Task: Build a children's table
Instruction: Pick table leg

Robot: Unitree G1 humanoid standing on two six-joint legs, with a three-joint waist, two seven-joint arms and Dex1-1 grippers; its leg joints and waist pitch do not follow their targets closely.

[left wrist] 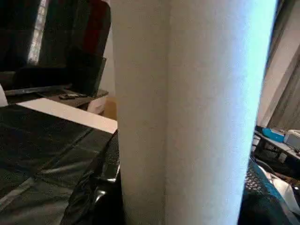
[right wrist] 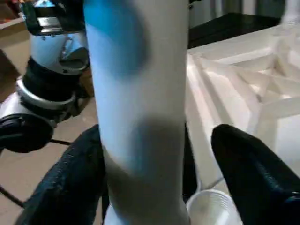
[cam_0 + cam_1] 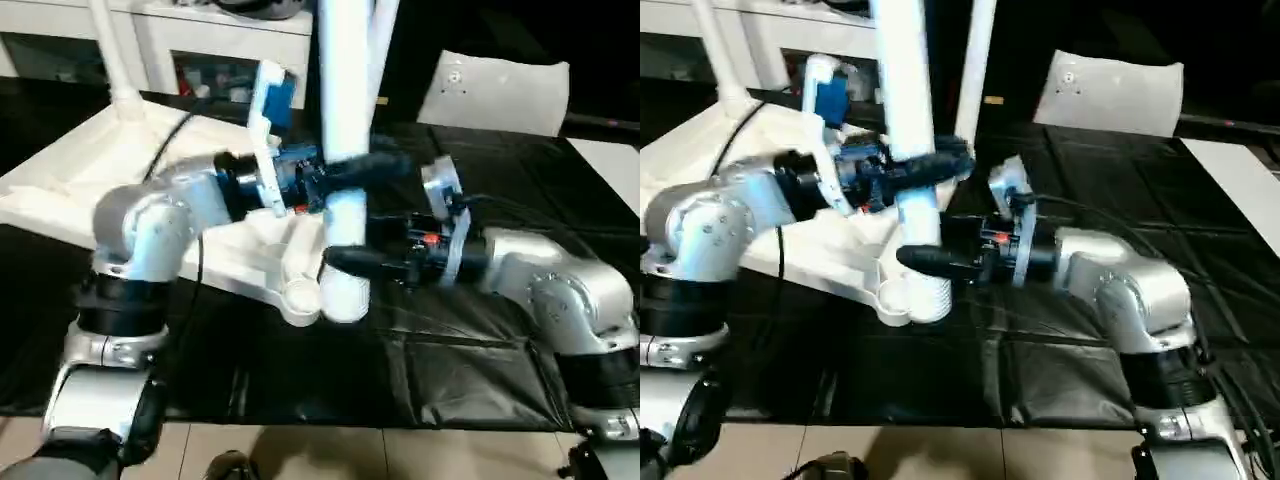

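Silver forearms rise from the near edge of the head views. Between them an upright white leg (image 3: 345, 150) stands just beside the near corner socket (image 3: 298, 297) of the upturned table top (image 3: 90, 165), which lies on the black-covered desk (image 3: 470, 370); its upper end is cut off. Left gripper (image 3: 350, 168) is clenched around the leg higher up. Right gripper (image 3: 345, 262) brackets it lower down, fingers (image 2: 253, 178) parted, contact unclear. Another leg (image 3: 110, 50) stands in the far-left corner. Bare black desk lies at the near right.
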